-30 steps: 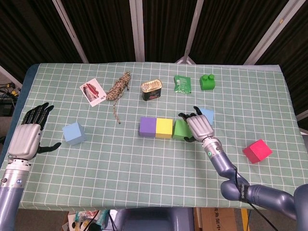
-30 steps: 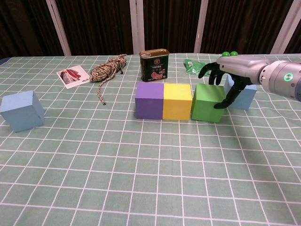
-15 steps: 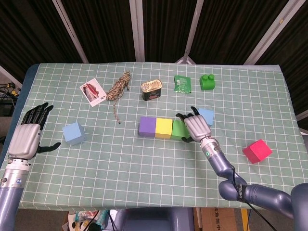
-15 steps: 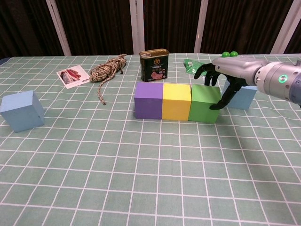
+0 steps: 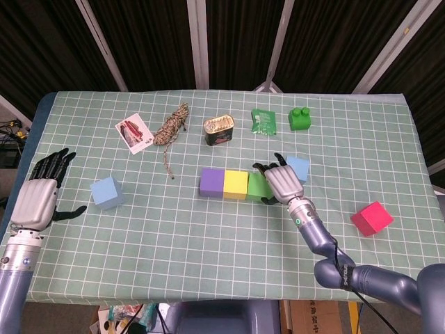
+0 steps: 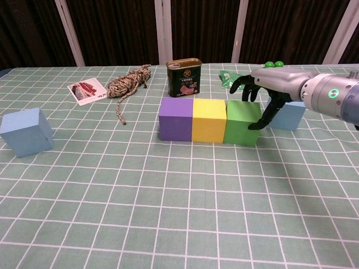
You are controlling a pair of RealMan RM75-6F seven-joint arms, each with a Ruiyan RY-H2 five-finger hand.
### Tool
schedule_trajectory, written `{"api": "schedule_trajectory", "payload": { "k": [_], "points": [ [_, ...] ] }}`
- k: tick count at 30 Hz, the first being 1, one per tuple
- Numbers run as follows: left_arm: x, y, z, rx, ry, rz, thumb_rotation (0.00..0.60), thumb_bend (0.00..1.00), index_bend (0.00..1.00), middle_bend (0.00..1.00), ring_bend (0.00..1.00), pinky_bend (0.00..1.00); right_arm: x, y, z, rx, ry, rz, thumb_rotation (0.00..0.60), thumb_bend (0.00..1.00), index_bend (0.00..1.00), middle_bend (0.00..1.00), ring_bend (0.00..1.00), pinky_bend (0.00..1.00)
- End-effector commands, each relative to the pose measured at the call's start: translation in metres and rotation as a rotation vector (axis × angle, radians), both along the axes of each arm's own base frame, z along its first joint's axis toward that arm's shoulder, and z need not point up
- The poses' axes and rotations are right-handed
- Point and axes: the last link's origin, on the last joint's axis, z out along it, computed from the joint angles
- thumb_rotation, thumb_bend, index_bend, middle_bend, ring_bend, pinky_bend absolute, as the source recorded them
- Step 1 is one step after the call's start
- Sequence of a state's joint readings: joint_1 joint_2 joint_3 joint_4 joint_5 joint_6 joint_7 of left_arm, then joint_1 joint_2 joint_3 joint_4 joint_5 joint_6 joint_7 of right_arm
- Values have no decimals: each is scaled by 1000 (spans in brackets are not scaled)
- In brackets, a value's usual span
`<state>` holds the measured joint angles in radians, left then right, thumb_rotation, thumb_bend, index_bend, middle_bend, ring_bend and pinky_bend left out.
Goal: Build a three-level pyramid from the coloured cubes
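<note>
Once the right hand (image 6: 259, 95), fingers cupping it, pushed the green cube (image 6: 242, 121) flush against the yellow cube (image 6: 208, 119), the base row stood complete.

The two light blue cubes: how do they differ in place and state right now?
The left light blue cube stands alone near the table's left side, close to the idle left hand; the right light blue cube sits just behind the right hand, beside the green cube ending the row. The left one is fully visible; the right one is partly hidden by the hand. Both rest on the cloth, unstacked, same colour.
</note>
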<state>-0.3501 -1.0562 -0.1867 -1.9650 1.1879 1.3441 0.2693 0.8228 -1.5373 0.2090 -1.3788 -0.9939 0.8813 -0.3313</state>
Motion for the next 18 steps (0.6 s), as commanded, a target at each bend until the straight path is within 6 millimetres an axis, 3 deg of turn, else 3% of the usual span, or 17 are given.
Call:
{"api": "schedule_trajectory", "payload": {
  "k": [1, 18],
  "points": [
    [0, 0, 0, 0, 1, 1, 600, 105, 0, 0, 0, 59, 0, 0, -1, 1, -1, 0, 600, 268, 213, 491, 305, 0],
    [-1, 0, 0, -2, 1, 6, 600, 105, 0, 0, 0, 59, 3, 1, -4, 0, -5, 6, 600, 266, 211, 400, 305, 0]
  ]
}}
